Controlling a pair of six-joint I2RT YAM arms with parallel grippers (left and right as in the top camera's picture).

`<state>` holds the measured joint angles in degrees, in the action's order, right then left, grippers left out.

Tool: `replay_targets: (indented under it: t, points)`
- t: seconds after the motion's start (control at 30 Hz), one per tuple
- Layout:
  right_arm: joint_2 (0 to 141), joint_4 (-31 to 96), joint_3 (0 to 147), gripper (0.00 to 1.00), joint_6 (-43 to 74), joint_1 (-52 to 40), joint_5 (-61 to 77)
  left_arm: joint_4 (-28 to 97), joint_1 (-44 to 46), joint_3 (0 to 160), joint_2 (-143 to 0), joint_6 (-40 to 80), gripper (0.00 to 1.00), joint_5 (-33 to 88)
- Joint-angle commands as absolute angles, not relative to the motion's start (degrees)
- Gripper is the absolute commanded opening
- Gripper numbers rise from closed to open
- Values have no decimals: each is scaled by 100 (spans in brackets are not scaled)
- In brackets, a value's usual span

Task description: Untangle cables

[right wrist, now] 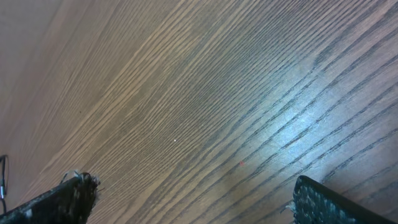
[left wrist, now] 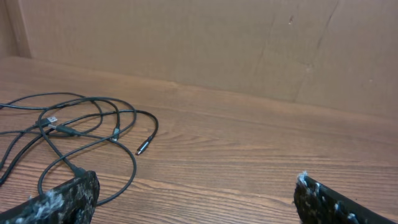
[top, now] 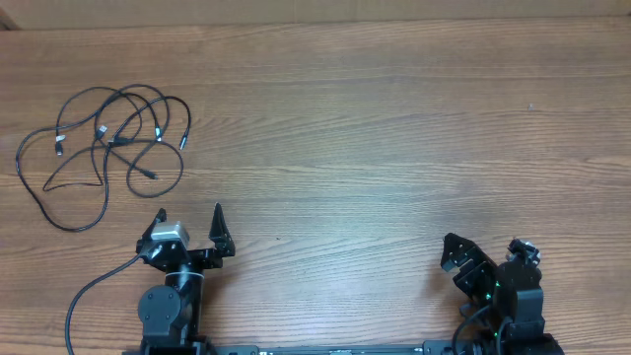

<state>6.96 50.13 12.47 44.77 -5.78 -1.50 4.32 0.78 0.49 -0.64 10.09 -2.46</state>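
Observation:
The cables [top: 104, 148] lie in one loose tangle at the table's far left: several thin black cords looping over one another, with small plug ends inside the heap. In the left wrist view the cables [left wrist: 93, 118] spread across the left half, and one plug [left wrist: 143, 148] points toward the middle. My left gripper [top: 189, 213] stands open just in front of the tangle, touching nothing; its jaws are wide apart in its own view [left wrist: 197, 182], over bare wood. My right gripper [top: 483, 247] is open at the near right, far from the cables, with only wood between its fingers [right wrist: 194, 183].
A brown cardboard wall [left wrist: 249, 50] closes the far side of the wooden table [top: 394, 128]. The left arm's thick black wire [top: 89, 296] curves along the near left edge.

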Motion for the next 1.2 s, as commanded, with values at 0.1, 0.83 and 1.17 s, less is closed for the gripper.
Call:
replay_targets:
  t: [0.1,0.83,1.17]
  points:
    - [615,5002,1175,100,4453,-613,-165,421,119,27,-40,880,100,-338]
    - [16,4956,1173,100,4453,-613,-163,421,119,27,-40,880,99,-338]
    - [16,4687,1162,100,4453,-613,-163,421,119,27,-40,880,100,-338]
